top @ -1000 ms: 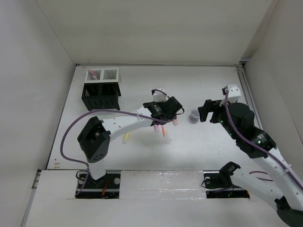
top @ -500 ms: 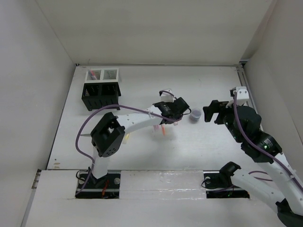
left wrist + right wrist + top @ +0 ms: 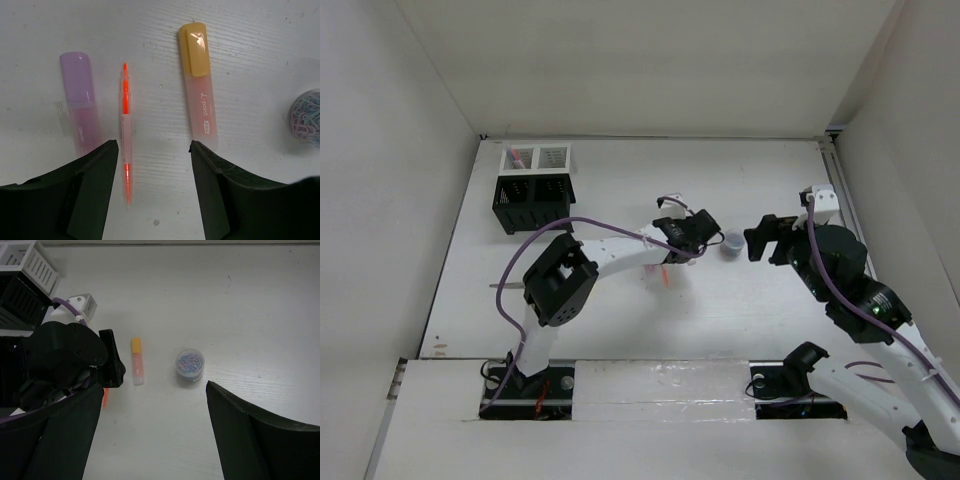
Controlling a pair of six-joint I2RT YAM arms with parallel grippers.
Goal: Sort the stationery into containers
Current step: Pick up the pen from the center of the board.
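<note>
- The left claw (image 3: 154,147) hangs over the tabletop (image 3: 250,40) with its fingers apart and nothing between them but air; the thin orange pen (image 3: 126,130) lies below the gap, close to one finger's inner edge.
- A purple marker (image 3: 80,112) lies just beside the pen on one side, its lower end hidden behind that finger (image 3: 75,195).
- An orange-capped marker (image 3: 198,85) lies on the pen's other side, roughly parallel to it, its lower end near the other finger's tip.
- A small round tub (image 3: 306,122) of coloured clips sits apart from the three, cut off by the edge of the left wrist view.
- The right claw (image 3: 155,385) is spread wide and empty, hovering near the tub, which sits between the two claws in the top view.
- From the right wrist, the left claw's black body covers the purple marker and most of the pen.
- The black organiser (image 3: 533,203) and white organiser (image 3: 537,158) stand touching at the far left, well apart from the markers; a pink pen (image 3: 517,157) leans in the white one's left compartment.
- A purple cable (image 3: 520,245) loops along the left arm.
- The tabletop is white, faintly grained and scuffed.
- Plain white walls (image 3: 620,60) close it in on three sides.
</note>
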